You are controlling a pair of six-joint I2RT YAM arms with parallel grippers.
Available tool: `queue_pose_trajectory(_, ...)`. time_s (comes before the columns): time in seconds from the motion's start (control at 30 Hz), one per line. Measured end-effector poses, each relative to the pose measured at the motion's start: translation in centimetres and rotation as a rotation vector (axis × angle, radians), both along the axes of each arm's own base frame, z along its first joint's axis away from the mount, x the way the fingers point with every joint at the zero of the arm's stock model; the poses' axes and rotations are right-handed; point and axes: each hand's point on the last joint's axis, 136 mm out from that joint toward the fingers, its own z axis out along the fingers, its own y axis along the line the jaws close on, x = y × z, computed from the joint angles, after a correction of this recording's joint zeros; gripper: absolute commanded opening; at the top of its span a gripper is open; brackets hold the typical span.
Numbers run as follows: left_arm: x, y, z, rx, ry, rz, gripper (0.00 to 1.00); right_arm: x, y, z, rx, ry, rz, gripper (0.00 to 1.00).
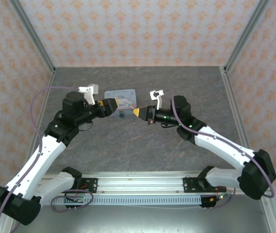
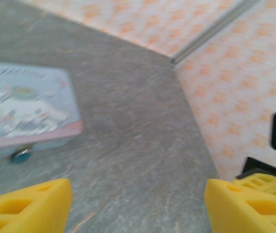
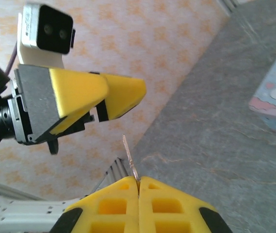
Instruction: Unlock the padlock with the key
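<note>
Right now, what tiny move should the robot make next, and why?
Probably the left gripper should ease toward the padlock and close on it. Its jaws stand wide open with nothing between them, the padlock sits by the front edge of the tin, and the right gripper is shut on the key. A steadied lock should take the key more easily.

The table (image 1: 142, 145) is a dark grey, stone-patterned slab (faint pale veins run across it). 1 light-blue cartoon-print tin (image 1: 124, 95) lies flat toward the far middle. The small teal padlock (image 1: 121, 115) sits at the tin's near edge, touching it or just beside it; I cannot tell which.
</note>
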Motion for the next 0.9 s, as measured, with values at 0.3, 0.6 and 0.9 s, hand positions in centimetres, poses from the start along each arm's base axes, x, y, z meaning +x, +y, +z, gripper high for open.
queue_pose_trajectory(0.3, 0.2, 2.0, -11.1, -0.002, 0.264, 0.086, 0.73, 7.4, 1.2, -9.9, -0.101, 0.235, -0.134, 0.00)
queue_pose_trajectory(0.6, 1.8, 1.3, -15.0, -0.005, 0.300, 0.078, 0.73, 14.6, 4.4, -12.0, -0.104, 0.259, -0.168, 0.00)
queue_pose_trajectory(0.9, 2.8, 1.7, -15.8, 0.018, 0.293, 0.102, 0.73, 17.2, 5.9, -15.4, -0.195, 0.301, -0.166, 0.00)
